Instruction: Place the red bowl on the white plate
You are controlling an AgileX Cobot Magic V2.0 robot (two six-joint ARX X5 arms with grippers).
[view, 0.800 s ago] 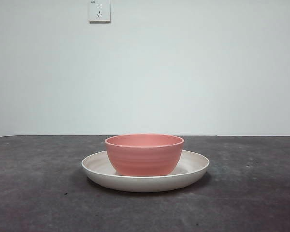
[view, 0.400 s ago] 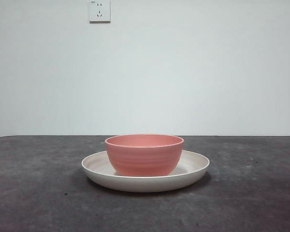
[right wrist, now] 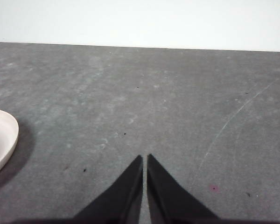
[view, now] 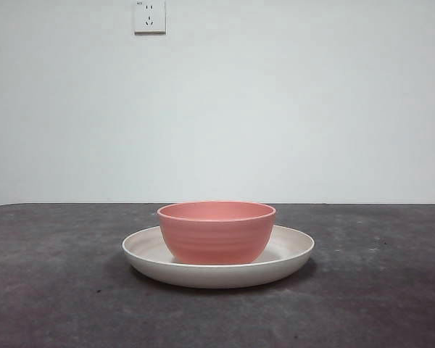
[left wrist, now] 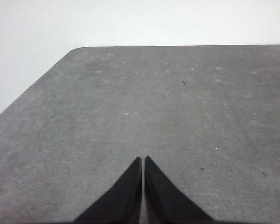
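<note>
The red bowl (view: 217, 232) stands upright inside the white plate (view: 293, 254) at the middle of the dark table in the front view. Neither arm shows in that view. My left gripper (left wrist: 143, 161) is shut above bare tabletop, with neither bowl nor plate in its view. My right gripper (right wrist: 144, 158) is also shut and holds nothing; an edge of the white plate (right wrist: 2, 140) shows off to its side, well apart from the jaws.
The dark grey table (view: 51, 290) reaches back to a plain white wall with a power socket (view: 149, 16) high up. The left wrist view shows a rounded table corner (left wrist: 77, 50).
</note>
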